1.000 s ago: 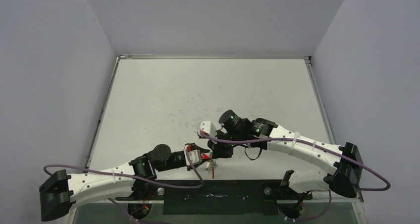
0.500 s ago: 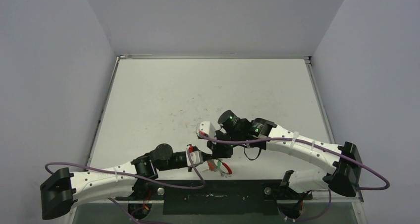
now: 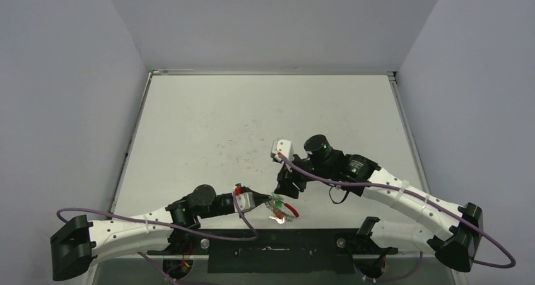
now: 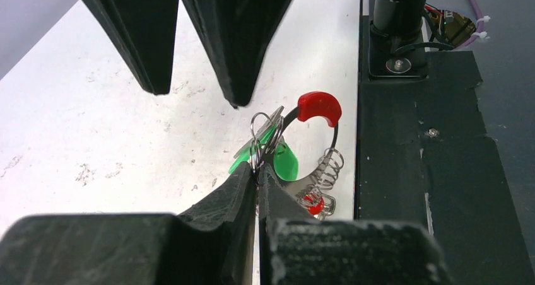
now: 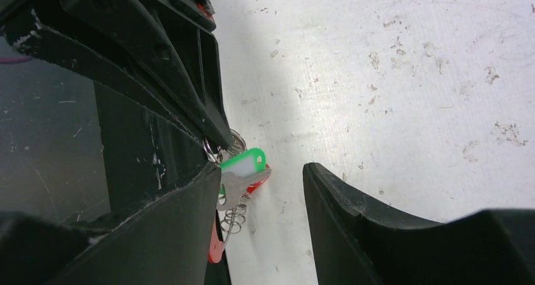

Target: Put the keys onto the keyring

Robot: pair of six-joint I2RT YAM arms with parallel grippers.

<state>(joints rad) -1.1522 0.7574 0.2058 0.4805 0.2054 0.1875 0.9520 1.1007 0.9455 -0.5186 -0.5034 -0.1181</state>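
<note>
The black base plate [image 3: 271,250] at the near table edge is taken as ref. Just behind it, a bit left of its middle, the left gripper [image 4: 257,176] is seen well above the white, scuffed table [image 3: 252,121]. Its fingers are nearly together w/ a small gap, and they are closed on the large round keyring [image 4: 328,165] of silvery coiled metal, at the thin wire part of the loop. It cannot be told if only the wire is pinched or also the small wire rings beside it.

The keyring is held just behind the plate's far edge, approx. over the plate's middle. The glossy red sleeve [image 4: 318,105] is on the arc farthest from the left fingertips, and the coil is on the side next to the plate. The loop is clear of the table.

The two small silvery keys w/ bright green plastic heads [image 4: 284,164] are found inside the loop, touching it, right at the left fingertips. Whether they are threaded on cannot be told.

Farther behind the plate, just beyond the keyring, the right gripper [image 5: 262,168] is pointed at the keys. Its fingers [image 5: 378,228] are spread wide and nothing is held between them.
</note>
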